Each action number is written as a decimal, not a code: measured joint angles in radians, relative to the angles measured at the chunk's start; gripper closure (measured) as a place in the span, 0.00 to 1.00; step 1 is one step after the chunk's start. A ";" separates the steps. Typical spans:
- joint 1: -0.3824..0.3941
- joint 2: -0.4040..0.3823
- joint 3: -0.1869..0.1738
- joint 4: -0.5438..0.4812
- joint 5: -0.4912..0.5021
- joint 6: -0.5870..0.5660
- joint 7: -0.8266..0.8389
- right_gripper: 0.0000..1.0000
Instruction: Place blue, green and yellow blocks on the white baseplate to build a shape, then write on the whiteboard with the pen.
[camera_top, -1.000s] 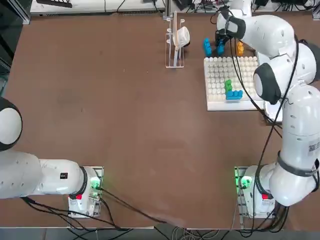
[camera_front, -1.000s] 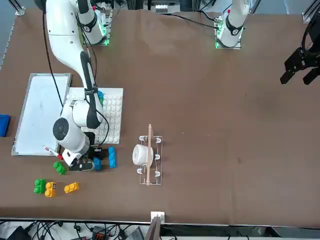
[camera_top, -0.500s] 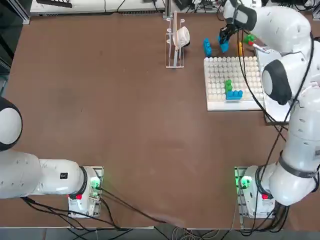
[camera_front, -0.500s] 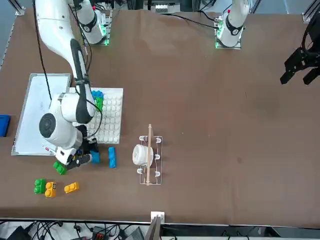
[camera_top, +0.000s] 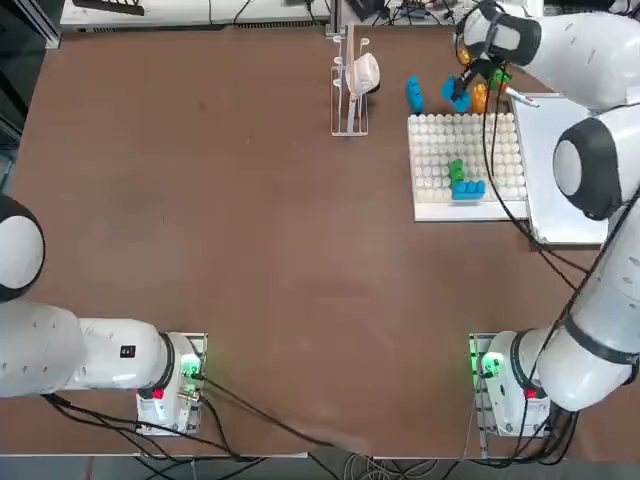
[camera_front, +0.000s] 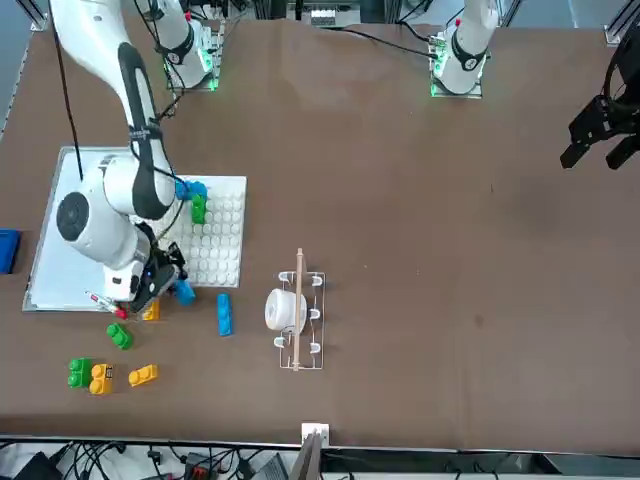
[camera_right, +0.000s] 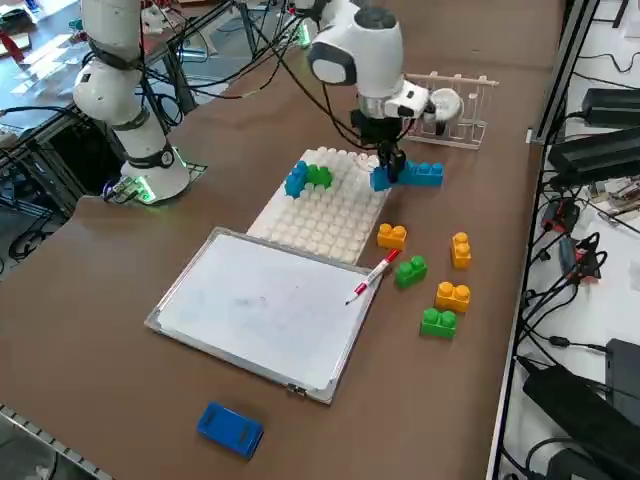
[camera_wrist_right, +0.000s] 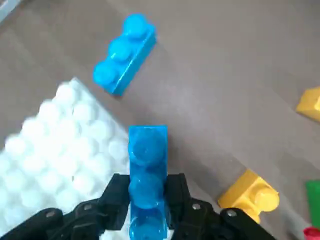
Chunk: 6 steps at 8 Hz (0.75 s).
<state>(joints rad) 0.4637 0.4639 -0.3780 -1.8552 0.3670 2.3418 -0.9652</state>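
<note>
Now right tool (camera_wrist_right: 146, 200) pinching a blue block (camera_wrist_right: 147, 175), lifted clear, above far edge of white baseplate (camera_top: 440, 150)

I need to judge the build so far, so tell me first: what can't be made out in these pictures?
- Right gripper: its grip on the blue brick shows only in the wrist and right side views; overhead and front, the arm covers it.
- Baseplate: cut off at the wrist view's edge; the placed blue brick and green brick lie outside it.
- Whiteboard: in the overhead view the arm hides part.
</note>
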 joint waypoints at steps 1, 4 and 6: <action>0.003 -0.037 0.002 -0.073 0.000 0.038 -0.100 0.60; 0.011 -0.143 0.006 -0.251 0.000 0.119 -0.380 0.60; 0.019 -0.203 0.011 -0.335 0.000 0.155 -0.576 0.60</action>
<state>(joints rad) 0.4829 0.2605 -0.3675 -2.1898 0.3668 2.4971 -1.5409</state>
